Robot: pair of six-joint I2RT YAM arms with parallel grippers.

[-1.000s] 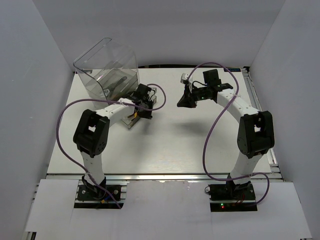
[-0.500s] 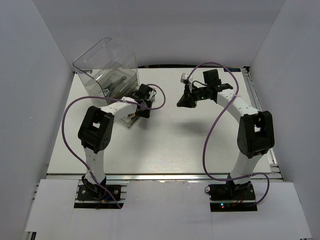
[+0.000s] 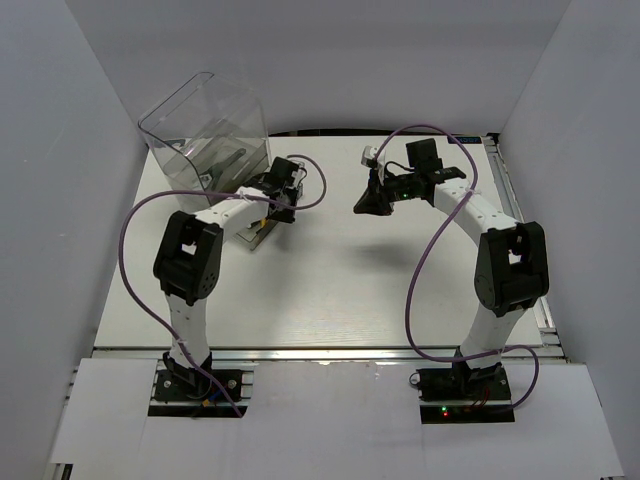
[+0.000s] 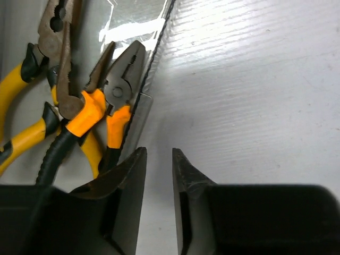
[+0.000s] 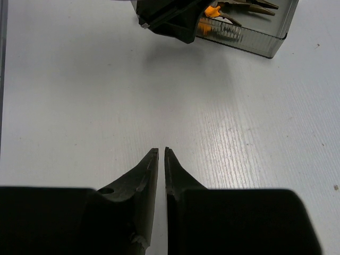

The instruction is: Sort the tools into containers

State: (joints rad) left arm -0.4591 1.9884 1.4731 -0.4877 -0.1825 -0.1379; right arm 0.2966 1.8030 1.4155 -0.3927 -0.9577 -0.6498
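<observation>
Left gripper (image 4: pixel 158 154) parted, empty, beside drawer (image 4: pixel 141 112); snag on wall could drag it, spill pliers (image 4: pixel 118 93). Right gripper (image 5: pixel 161 150) pressed together.

A white table (image 3: pixel 330 290) stands enclosed by plain white walls (image 3: pixel 330 60).

Top view: the light is bright, even and diffuse from above. The white walls and table (image 3: pixel 350 290) look flat, with only faint, soft shadows under the arms. The clear cabinet (image 3: pixel 205 130) carries pale reflections.

Left wrist view: a white glare streak lies on the drawer (image 4: pixel 142 114) plastic. The pliers (image 4: pixel 114 98) are fairly sharp, while the near left fingers (image 4: pixel 127 186) are dark and soft-edged.

Right wrist view: the table grain is crisp and a soft grey shadow lies near the top. The right fingers (image 5: pixel 146 175) are almost black.
</observation>
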